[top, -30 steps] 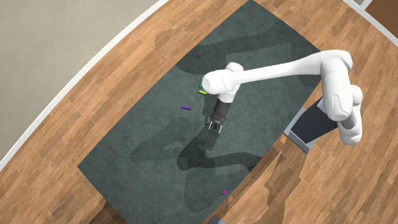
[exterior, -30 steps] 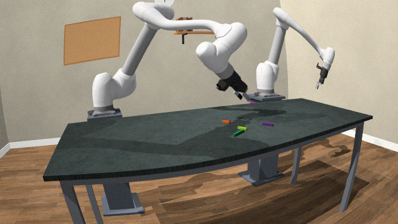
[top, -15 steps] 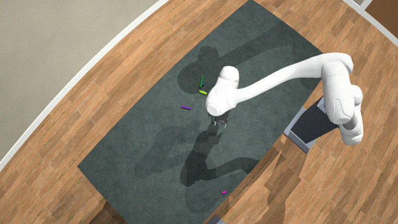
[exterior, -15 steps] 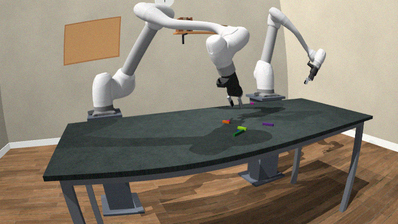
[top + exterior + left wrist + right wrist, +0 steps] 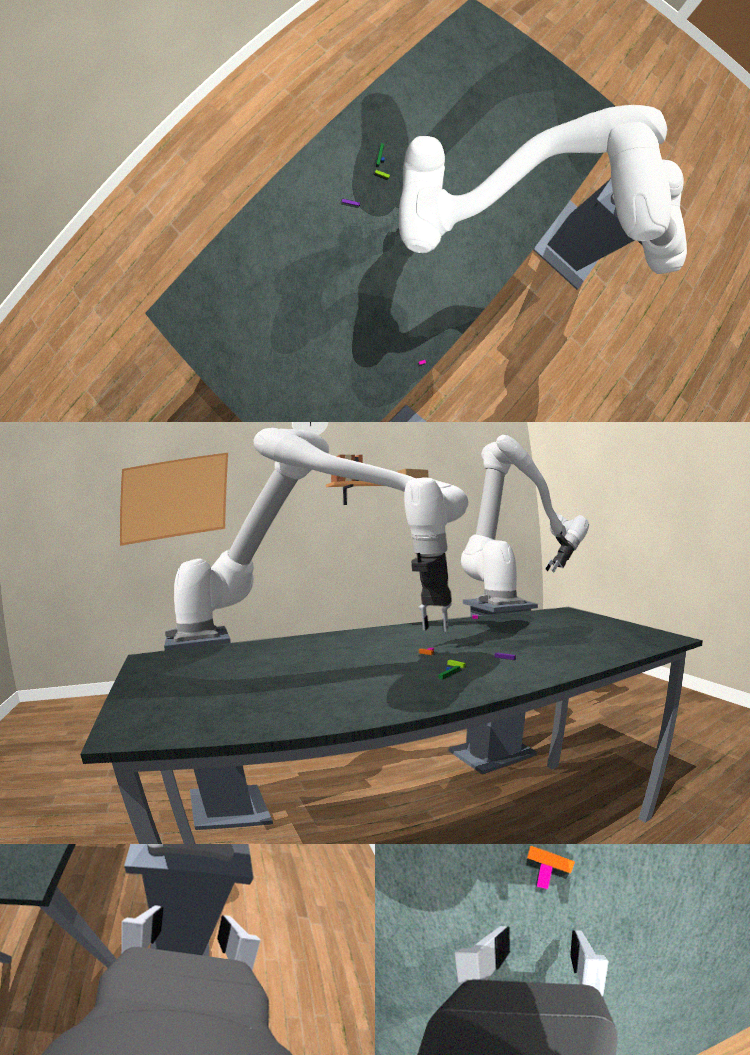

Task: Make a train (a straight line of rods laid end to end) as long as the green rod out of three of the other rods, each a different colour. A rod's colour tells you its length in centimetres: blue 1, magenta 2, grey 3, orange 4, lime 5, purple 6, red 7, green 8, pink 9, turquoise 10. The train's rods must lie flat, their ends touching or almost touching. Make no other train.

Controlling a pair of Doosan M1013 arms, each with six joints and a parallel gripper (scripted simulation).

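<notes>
In the right wrist view, the open right gripper (image 5: pixel 435 628) (image 5: pixel 540 941) hung below an orange rod (image 5: pixel 425 651) (image 5: pixel 550 860) at upper centre, apparently touching a magenta rod (image 5: pixel 430 649) (image 5: pixel 545 876).

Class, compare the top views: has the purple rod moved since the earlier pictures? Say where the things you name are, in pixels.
No; the purple rod (image 5: pixel 350 202) (image 5: pixel 505 656) lies at the same spot on the table (image 5: pixel 236 293) (image 5: pixel 236 715).
</notes>
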